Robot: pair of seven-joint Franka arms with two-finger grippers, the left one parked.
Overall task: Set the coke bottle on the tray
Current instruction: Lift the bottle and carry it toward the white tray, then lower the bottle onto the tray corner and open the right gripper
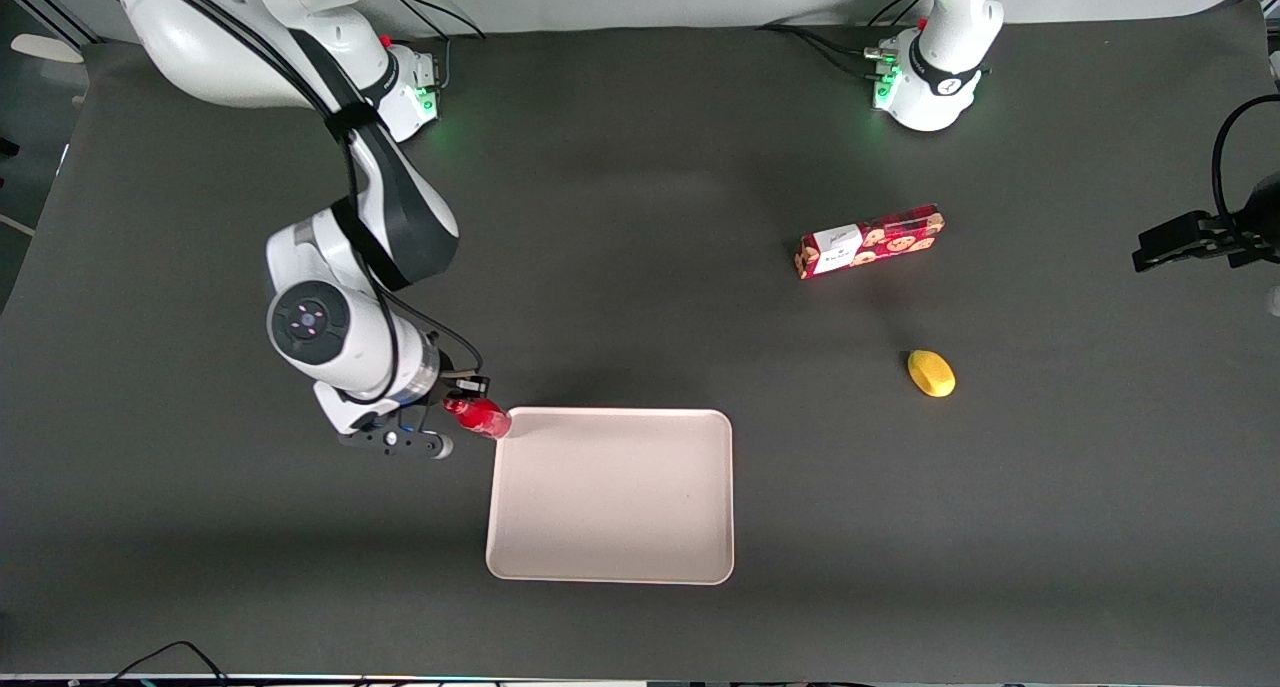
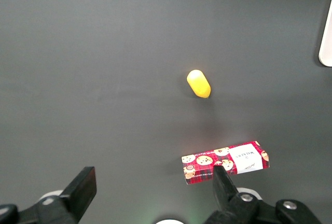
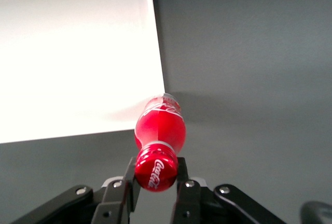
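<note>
The coke bottle (image 1: 480, 417) is small and red with a white script logo. It is held in my right gripper (image 1: 462, 407) just above the corner of the tray (image 1: 610, 494) that is toward the working arm's end and farther from the front camera. In the right wrist view the two fingers clamp the bottle's cap end (image 3: 155, 172) and the bottle (image 3: 160, 128) points down over the tray's corner (image 3: 78, 53). The tray is large, flat, pale pinkish-white, and holds nothing.
A long red cookie box (image 1: 868, 240) with a white label lies toward the parked arm's end, farther from the front camera than the tray. A small yellow lemon-shaped object (image 1: 931, 373) lies nearer the camera than the box. Both show in the left wrist view: box (image 2: 225, 162), yellow object (image 2: 198, 83).
</note>
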